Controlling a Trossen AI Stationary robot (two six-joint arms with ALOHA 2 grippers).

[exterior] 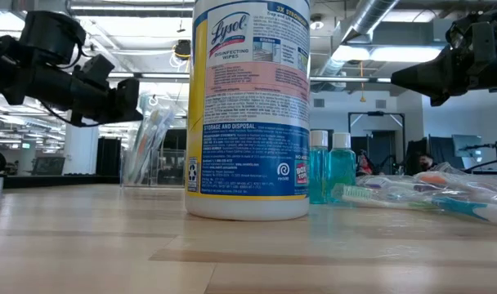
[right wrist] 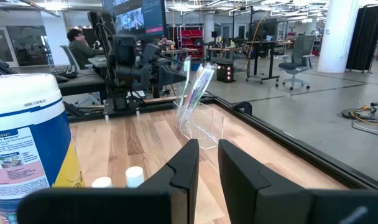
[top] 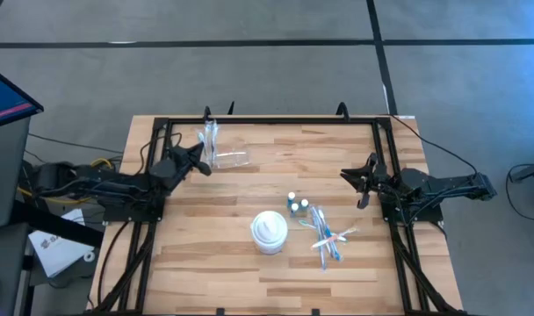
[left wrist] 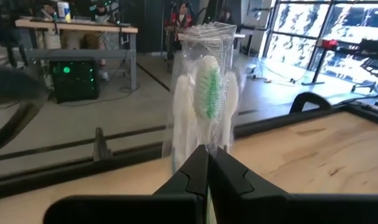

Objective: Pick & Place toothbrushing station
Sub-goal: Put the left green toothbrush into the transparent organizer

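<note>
clear cup (top: 211,139) holds toothbrushes; left gripper (top: 199,162) pressed together (right gripper (top: 364,183) slightly spread, empty).

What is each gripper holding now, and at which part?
The left gripper is holding a wrapped toothbrush by its handle at the toothbrush cup, the right gripper empty.

Light wooden plank tabletop (top: 214,254) inside a black frame. Near the far left: one clear cup (top: 211,140) upright with wrapped toothbrushes inside. Toward the middle: white round wipes tub (top: 269,232), three small white-capped blue bottles (top: 296,204) just beside it, then a loose pile of wrapped toothbrushes (top: 327,234).
</note>
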